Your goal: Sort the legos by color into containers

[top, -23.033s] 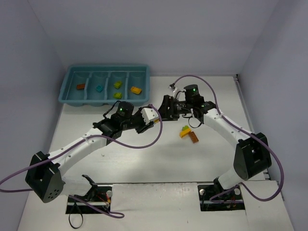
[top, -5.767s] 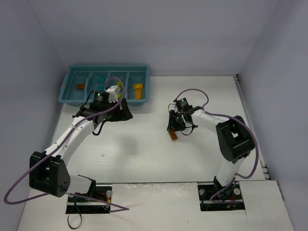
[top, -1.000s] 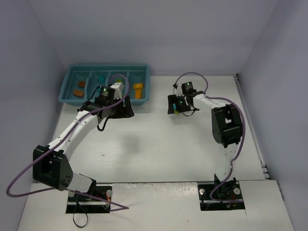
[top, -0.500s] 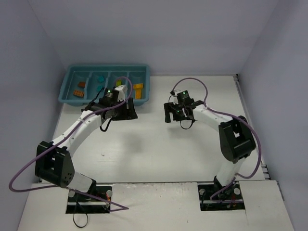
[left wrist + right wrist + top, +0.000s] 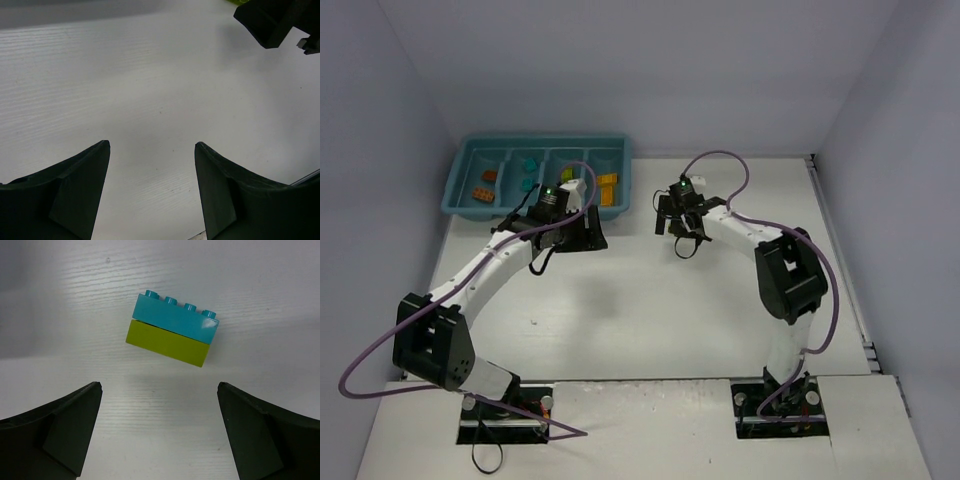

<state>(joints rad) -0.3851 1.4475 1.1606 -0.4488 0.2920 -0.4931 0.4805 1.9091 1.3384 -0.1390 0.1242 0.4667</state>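
— Can you read any writing, label or number from where you stand?
— No, nothing. Not one letter, brand mark or digit shows anywhere, from above or close up.

We stretch our left arm [image 5: 480,275] far over the table, its left gripper [image 5: 584,232] pointing right, jaws parted. Our right arm [image 5: 760,235] folds back toward the left, the right gripper [image 5: 667,218] aimed downward, jaws spread wide.

Glossy plastic legos [image 5: 172,337] on a matt, fine-grained white table [image 5: 75,290].
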